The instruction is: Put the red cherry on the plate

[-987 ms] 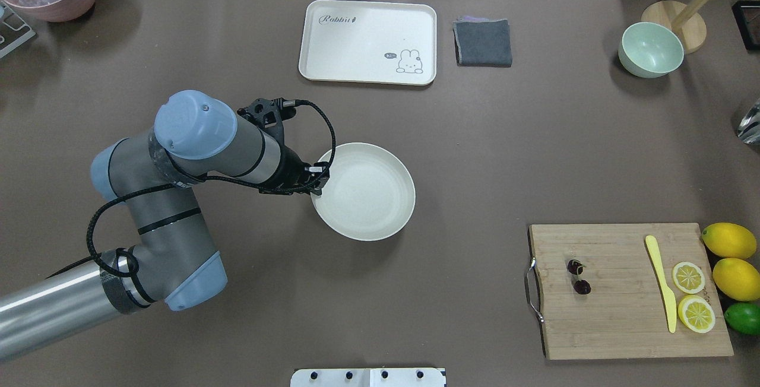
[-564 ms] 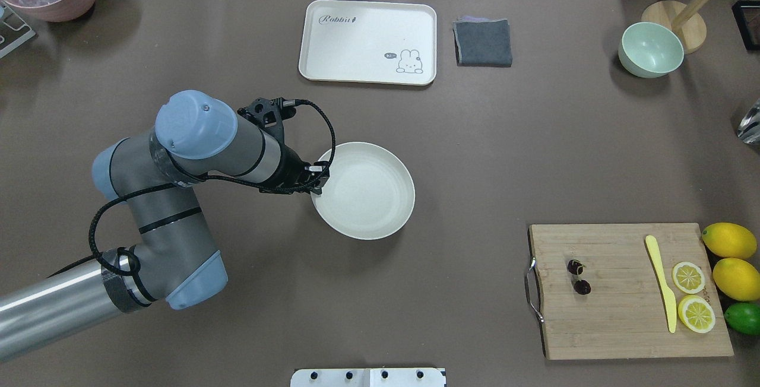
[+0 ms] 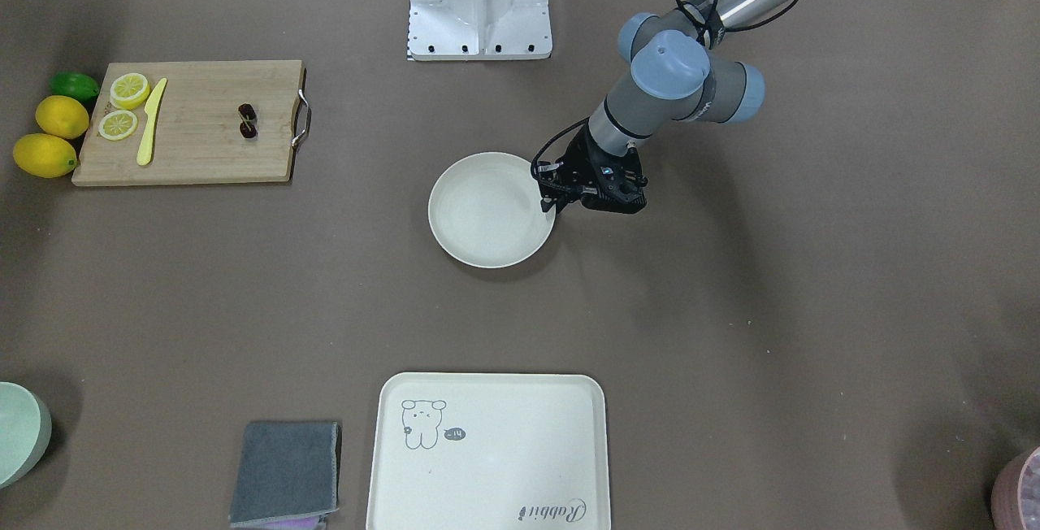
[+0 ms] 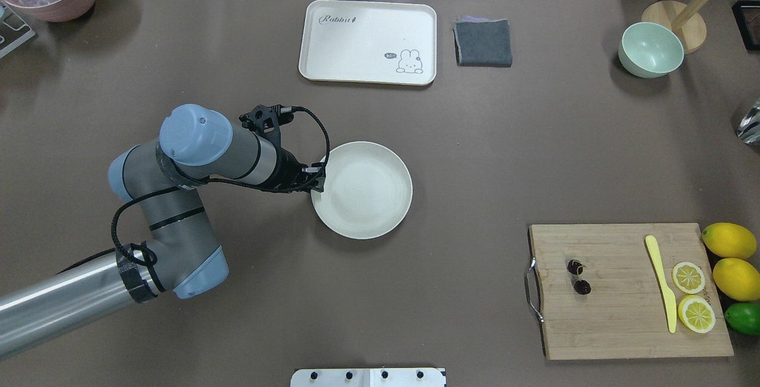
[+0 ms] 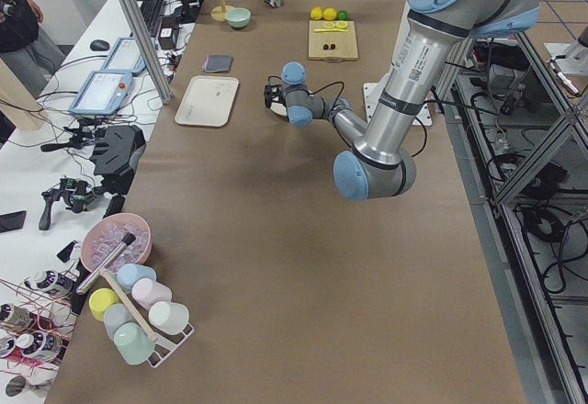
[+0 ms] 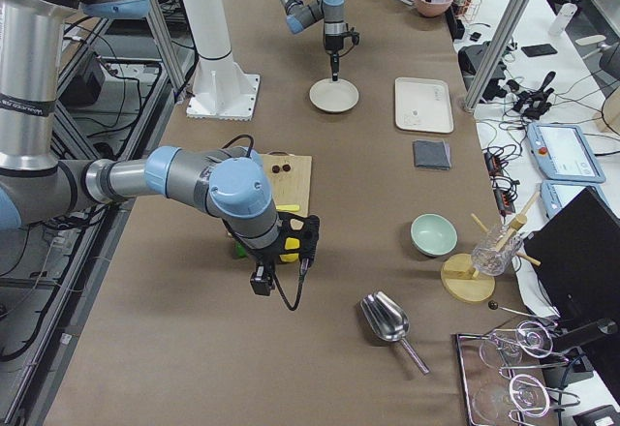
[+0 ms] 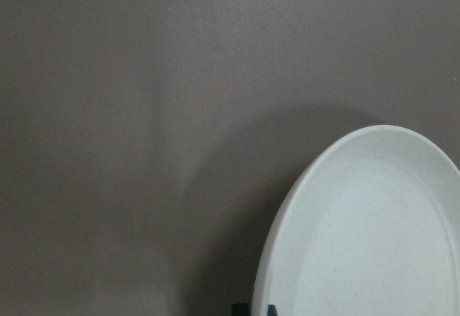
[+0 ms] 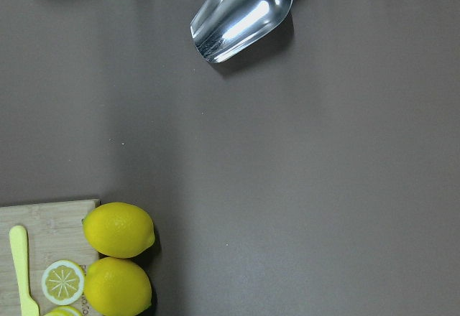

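Left arm (image 4: 178,221) bent, wrist angled down.
The left end effector (image 4: 319,184) is releasing the plate (image 4: 368,197) at its left rim; red cherry (image 4: 578,277) lies right, on the cutting board (image 4: 617,316); right end effector (image 6: 260,283) opening: cannot tell.

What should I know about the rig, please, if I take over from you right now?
Left gripper: just opening at the plate's rim; plate mid-table, empty.
Right gripper: hangs near the lemons; open or shut, cannot tell.
Red cherry: on the cutting board, near its handle, untouched.
Done: plate set down mid-table. Left: pick the cherry, set it on the plate.
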`<state>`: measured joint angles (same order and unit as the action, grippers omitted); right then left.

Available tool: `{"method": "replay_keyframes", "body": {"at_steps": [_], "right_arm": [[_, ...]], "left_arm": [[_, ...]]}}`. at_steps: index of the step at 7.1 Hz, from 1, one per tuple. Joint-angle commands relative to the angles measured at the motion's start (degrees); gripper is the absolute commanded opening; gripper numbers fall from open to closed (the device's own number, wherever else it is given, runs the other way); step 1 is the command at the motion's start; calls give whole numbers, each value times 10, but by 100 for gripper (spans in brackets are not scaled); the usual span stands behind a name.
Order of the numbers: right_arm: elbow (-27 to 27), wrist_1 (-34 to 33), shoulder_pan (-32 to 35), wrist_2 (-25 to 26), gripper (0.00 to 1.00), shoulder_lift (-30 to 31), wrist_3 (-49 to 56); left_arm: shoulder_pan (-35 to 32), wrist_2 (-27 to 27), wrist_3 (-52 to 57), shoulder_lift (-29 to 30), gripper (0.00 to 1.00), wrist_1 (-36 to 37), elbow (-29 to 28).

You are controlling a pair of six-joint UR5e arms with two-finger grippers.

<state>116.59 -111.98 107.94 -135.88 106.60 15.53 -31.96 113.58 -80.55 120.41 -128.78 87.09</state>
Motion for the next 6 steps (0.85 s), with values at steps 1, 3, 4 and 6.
{"method": "replay_keyframes", "body": {"at_steps": [1,3,4,6], "right_arm": [[0,0,4,1,100,1,1],[1,0,5,1,100,-4,1],[12,-3,5,3,100,-5,0],[27,-3,0,1,100,-6,0]], "left_arm": [[-10,5,0,-3,98,8,21],[-58,54,2,-42,98,76,97],[-119,118,23,-54,98,108,133],[-236,230,182,-177,98,109,194]]}}
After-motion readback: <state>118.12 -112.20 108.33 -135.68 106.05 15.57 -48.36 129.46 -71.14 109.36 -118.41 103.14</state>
